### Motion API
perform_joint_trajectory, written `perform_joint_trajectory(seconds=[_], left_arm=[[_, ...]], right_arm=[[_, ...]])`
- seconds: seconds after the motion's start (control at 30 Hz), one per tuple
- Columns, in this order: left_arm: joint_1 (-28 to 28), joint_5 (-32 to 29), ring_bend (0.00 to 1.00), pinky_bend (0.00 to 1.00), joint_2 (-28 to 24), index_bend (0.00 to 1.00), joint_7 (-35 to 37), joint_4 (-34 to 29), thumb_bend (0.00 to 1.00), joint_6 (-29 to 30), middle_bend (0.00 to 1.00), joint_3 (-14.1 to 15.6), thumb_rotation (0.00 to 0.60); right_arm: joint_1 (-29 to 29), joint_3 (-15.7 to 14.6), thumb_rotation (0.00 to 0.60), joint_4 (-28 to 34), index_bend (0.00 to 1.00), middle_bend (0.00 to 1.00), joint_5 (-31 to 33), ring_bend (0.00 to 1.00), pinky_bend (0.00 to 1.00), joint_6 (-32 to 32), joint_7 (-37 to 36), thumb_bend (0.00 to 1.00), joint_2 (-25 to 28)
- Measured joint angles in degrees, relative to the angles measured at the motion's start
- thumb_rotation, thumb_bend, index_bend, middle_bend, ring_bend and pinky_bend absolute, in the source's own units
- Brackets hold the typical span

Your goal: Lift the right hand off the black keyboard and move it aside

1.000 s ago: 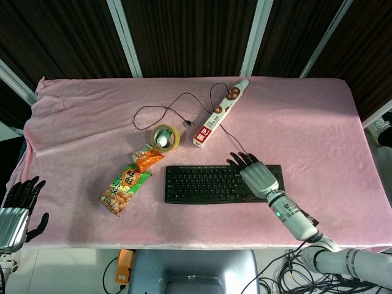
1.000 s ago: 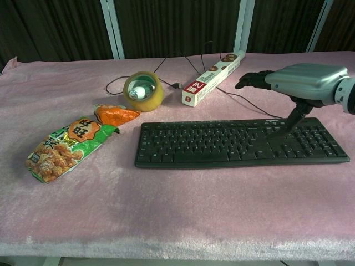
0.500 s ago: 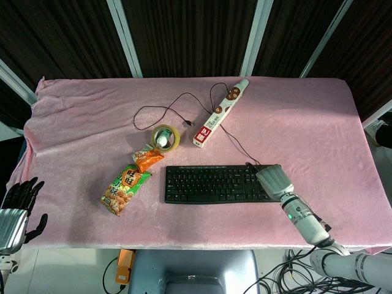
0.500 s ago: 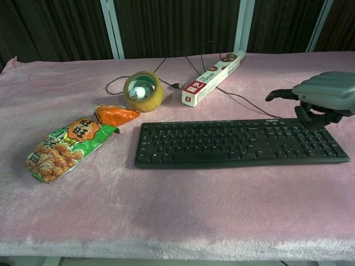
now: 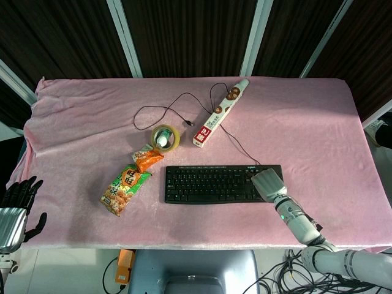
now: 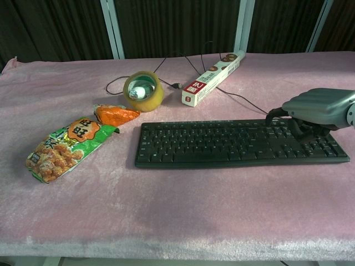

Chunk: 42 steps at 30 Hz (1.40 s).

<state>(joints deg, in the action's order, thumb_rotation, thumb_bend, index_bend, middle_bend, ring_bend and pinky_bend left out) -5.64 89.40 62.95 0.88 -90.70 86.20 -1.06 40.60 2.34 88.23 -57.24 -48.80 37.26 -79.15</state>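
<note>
Nearest the robot, the right hand [image 6: 317,108] hovers low over the right end of the black keyboard [image 6: 238,143], holding nothing, its fingers curled down toward the keys; whether the fingertips touch them cannot be told, so a sideways sweep before a clear lift could catch a key and drag the keyboard, which lies at the near-centre of the pink tabletop [image 5: 306,122]. Just beyond the keyboard's back edge its thin black cable [image 5: 236,142] trails toward the long carton [image 5: 220,113], and a trailing finger could snag it and tug both.
</note>
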Motion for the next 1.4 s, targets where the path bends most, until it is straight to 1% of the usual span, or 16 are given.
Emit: perform_joint_trajectory(seconds=[0.17,0.4,0.97,1.17,1.2,1.27,1.3,1.33,1.37,1.4], left_arm=[[0.12,0.04,0.00,0.00,-0.04,0.00,0.08,-0.01,0.45,0.15,0.01,0.06,0.600],[0.28,0.07,0.00,0.00,-0.02,0.00,0.45,0.21,0.45,0.54,0.00,-0.03,0.600],[0.44,0.67,0.00,0.00,-0.16,0.00,0.87,0.35,0.45,1.06,0.00,0.08,0.600],[0.58,0.66,0.00,0.00,-0.28,0.00,1.19,0.35,0.46,1.36,0.00,0.01,0.600],[0.58,0.64,0.00,0.00,-0.31,0.00,1.27,0.35,0.46,1.38,0.00,-0.01,0.600],[0.61,0.62,0.00,0.00,-0.35,0.00,1.40,0.38,0.45,1.45,0.00,-0.04,0.600],[0.63,0.64,0.00,0.00,-0.36,0.00,1.45,0.39,0.46,1.50,0.00,-0.05,0.600],[0.65,0.66,0.00,0.00,-0.38,0.00,1.50,0.41,0.46,1.55,0.00,-0.06,0.600],[0.69,0.66,0.00,0.00,-0.37,0.00,1.51,0.43,0.46,1.62,0.00,-0.06,0.600],[0.70,0.64,0.00,0.00,-0.37,0.00,1.51,0.43,0.45,1.62,0.00,-0.07,0.600]], right_arm=[[0.50,0.14,0.600,-0.15,0.33,1.00,-0.23,1.00,1.00,-0.34,-0.72,0.97,-0.34],[1.41,-0.19,0.600,-0.27,0.34,1.00,0.25,1.00,1.00,-0.24,-0.17,0.97,-1.08],[2.71,-1.66,0.600,-0.87,0.36,1.00,3.75,1.00,1.00,-0.50,2.39,0.97,-2.33],[2.47,-1.58,0.600,-0.04,0.34,1.00,2.54,1.00,1.00,-1.79,1.05,0.97,-1.67],[2.35,-1.56,0.600,0.23,0.33,1.00,2.09,1.00,1.00,-2.16,0.83,0.97,-1.46],[1.96,-1.50,0.600,1.08,0.26,1.00,0.65,1.00,1.00,-3.26,0.09,0.97,-0.81],[1.73,-1.46,0.600,1.61,0.19,1.00,-0.19,0.99,1.00,-3.92,-0.32,0.96,-0.44],[1.32,-1.39,0.600,2.47,0.11,0.98,-1.61,0.95,1.00,-5.07,-1.04,0.93,0.14],[0.93,-1.33,0.600,3.17,0.06,0.94,-2.93,0.90,0.98,-6.16,-1.70,0.91,0.61],[0.47,-1.28,0.600,3.87,0.02,0.84,-4.47,0.78,0.91,-7.47,-2.47,0.85,1.08]])
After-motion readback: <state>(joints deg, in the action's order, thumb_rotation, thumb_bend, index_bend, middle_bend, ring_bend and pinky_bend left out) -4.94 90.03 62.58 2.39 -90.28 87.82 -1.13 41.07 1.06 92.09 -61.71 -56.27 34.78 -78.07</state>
